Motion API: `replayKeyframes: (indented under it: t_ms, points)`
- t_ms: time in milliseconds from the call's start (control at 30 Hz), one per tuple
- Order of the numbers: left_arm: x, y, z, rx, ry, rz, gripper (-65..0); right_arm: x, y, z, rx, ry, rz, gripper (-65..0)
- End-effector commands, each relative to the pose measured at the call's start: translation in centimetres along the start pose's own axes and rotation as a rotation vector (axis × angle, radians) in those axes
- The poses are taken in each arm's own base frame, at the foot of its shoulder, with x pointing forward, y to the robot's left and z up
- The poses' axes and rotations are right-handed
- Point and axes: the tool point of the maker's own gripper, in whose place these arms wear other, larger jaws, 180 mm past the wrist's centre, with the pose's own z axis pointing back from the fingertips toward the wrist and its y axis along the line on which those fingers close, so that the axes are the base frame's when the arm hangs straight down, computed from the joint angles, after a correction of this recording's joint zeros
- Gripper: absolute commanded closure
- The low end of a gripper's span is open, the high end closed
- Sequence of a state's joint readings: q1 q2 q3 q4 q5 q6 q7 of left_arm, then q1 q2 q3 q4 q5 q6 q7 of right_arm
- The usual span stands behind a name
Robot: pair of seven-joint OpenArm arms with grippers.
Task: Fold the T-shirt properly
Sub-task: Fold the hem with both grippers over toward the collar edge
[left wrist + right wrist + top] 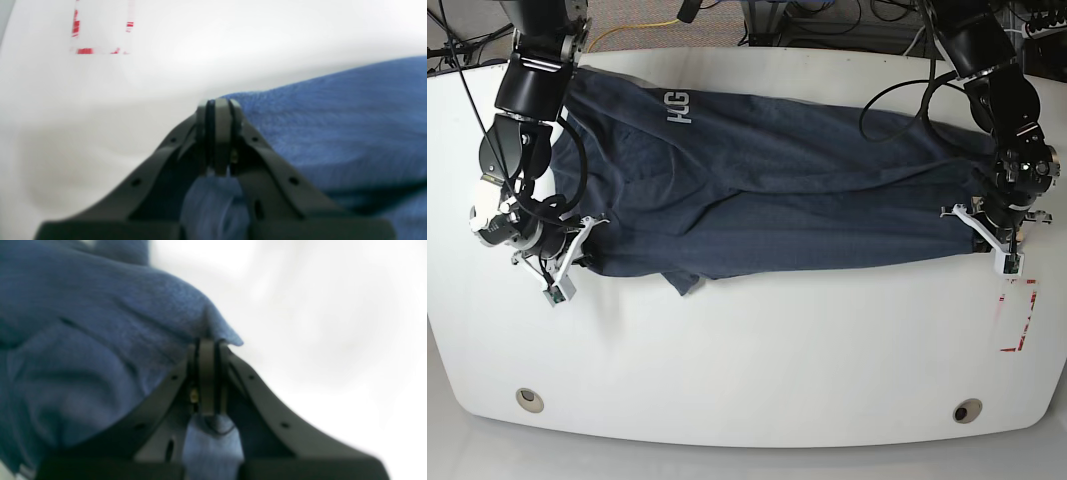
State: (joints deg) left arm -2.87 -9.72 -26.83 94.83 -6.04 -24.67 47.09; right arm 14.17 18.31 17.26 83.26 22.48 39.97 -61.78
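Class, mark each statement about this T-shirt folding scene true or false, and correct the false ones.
1. Both hands are shut on the dark navy blue cotton T-shirt. True: left hand, right hand.
2. The T-shirt hangs off the white table. False: it lies on it.
3. Red markings sit near the left hand. True.
4. White lettering is hidden. False: it shows in the base view.

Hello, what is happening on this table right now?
A two-armed robot is folding a T-shirt spread across a white table. The left claw and the right claw are each shut on a near corner of the cloth, one at each end. The shirt's near edge looks doubled over.
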Motion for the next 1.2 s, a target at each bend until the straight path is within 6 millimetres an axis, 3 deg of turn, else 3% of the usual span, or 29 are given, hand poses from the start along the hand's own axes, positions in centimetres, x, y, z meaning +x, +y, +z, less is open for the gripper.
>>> replayKeyframes:
  t_ms: [0,267,500,667,833,1000,1167]
  points:
    - [1.8,0.7,1.2,0.028,-0.060,-0.032,0.0,1.0,-0.8,2.2,-0.053,-0.030,0.037,0.0]
    - [-2.4,0.5,2.3,0.025,0.023,-0.059,0.0,-1.1,1.1,5.5,-0.115,0.006,0.136,0.0]
    - [-2.7,-0.2,3.3,-0.019,0.021,-0.137,0.0,-2.5,2.3,8.3,-0.171,0.024,0.172,0.0]
    - [-3.0,0.0,3.5,-0.022,0.032,-0.153,0.0,-4.8,3.5,8.8,-0.111,0.054,0.111,0.0]
    - [-5.0,0.0,4.0,-0.029,0.077,-0.161,0.0,-7.3,5.0,9.5,-0.021,0.048,0.034,0.0]
    - [-4.9,1.1,4.7,-0.005,0.066,-0.158,0.0,-9.0,5.9,9.6,0.016,0.069,0.003,0.0]
    - [-5.2,-0.2,5.9,-0.066,0.073,-0.274,0.0,-10.4,6.4,9.7,0.029,0.101,-0.011,0.0]
